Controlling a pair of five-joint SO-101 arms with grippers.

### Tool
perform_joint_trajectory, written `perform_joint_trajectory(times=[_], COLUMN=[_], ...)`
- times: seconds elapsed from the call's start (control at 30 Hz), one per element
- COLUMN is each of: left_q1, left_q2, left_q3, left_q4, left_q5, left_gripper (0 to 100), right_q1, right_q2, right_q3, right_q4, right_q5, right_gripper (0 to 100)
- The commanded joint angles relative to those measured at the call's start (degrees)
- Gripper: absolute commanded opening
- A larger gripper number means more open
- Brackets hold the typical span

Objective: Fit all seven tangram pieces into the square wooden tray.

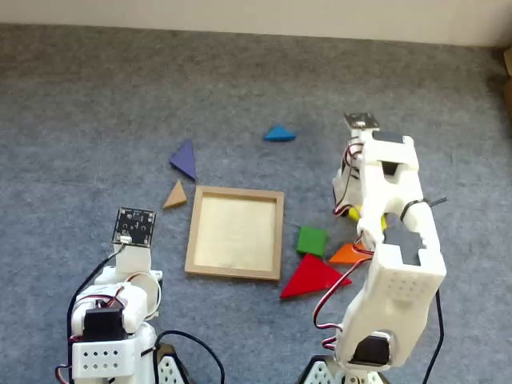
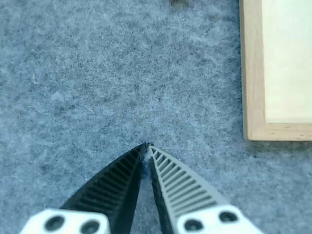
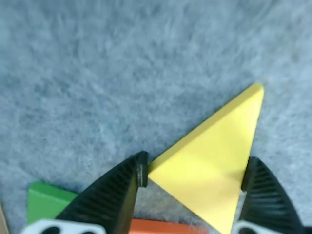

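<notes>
A grey, fuzzy, felt-like covering [image 1: 96, 96] spreads across the whole counter [image 1: 448, 104], its short fibres catching soft, even light that leaves only faint shadows. Along the far edge it meets a pale, cream-coloured strip of wall [image 1: 240, 16], plain and unmarked. At the far right edge a sliver of something brown [image 1: 508, 72] pokes in, with too little of it visible to tell what it is.

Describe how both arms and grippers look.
The left arm and right arm are white shells with black motors and red, black and white cables, each with a small dark board at the wrist. The left gripper has one black, one grey ribbed finger; the right gripper's look dark.
</notes>
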Motion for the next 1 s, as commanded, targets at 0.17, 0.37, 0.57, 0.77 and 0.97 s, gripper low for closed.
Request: perform_joint_trajectory(times=[0.17,0.37,0.57,0.77,0.97], left_q1=[-0.48,-0.48,-0.48,-0.48,-0.48], left_q2=[-2.15,-2.15,-2.15,-2.15,-2.15], left_q3=[1.19,1.19,1.19,1.19,1.19], left_q4=[0.44,0.44,0.44,0.44,0.44], left_q5=[0.44,0.44,0.44,0.44,0.44], left_gripper=[1,1,1,1,1], right_q1=[0.13,0.04,-0.04,-0.48,-3.65], right_q2=[-1.1,-1.19,-1.71,-6.73,-14.2], right_q3=[-2.77,-2.77,-3.82,-7.43,-7.34], right_q4=[1.01,1.1,6.46,9.71,10.15], right_q5=[0.53,0.53,0.53,0.53,0.53], right_gripper=[29.2,20.4,13.1,13.1,13.1])
